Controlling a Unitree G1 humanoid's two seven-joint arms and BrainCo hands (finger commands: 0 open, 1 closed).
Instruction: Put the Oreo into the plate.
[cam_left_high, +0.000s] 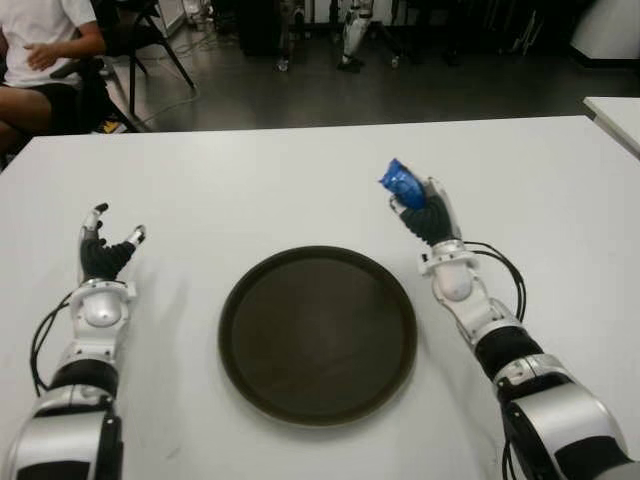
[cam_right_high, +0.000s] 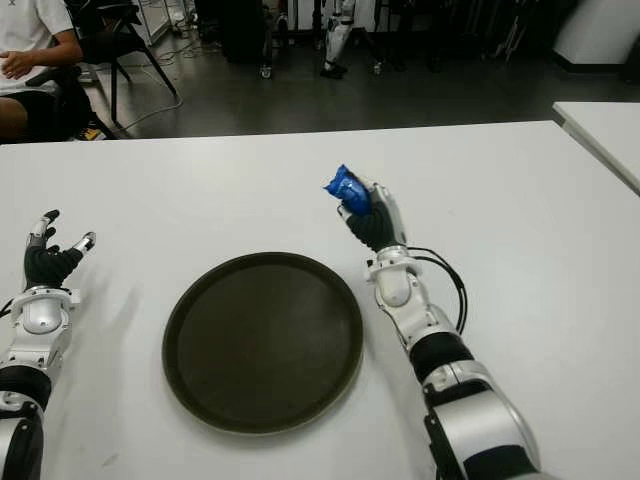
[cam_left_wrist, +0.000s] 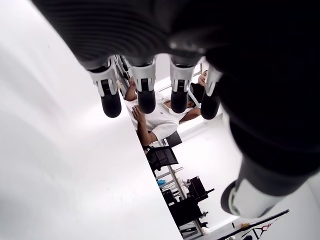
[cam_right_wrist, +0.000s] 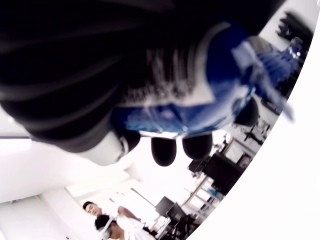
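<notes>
The broad white surface (cam_left_high: 300, 180) is filling most of both eye views, stretching from the robot's arms to the dark floor beyond. A second white table edge (cam_left_high: 615, 115) is showing at the far right, apart from it. On the floor past the far edge, a person in a white shirt (cam_left_high: 40, 45) is sitting on a dark chair at the upper left.

The round dark-brown plate with a raised rim (cam_left_high: 235, 300) is lying on the surface near the robot, between the two arms, and nothing is sitting in it.

The right hand (cam_left_high: 425, 215) is showing just beyond the plate's right rim, its fingers curling tightly around the small blue Oreo packet (cam_left_high: 403, 184), which is sticking up out of the fist. The right wrist view is showing the blue and white wrapper (cam_right_wrist: 200, 95) pressed against the palm. The packet is off the surface and outside the plate.

The left hand (cam_left_high: 105, 250) is showing well to the left of the plate, fingers (cam_left_wrist: 111, 97) spread loosely and gripping nothing.
</notes>
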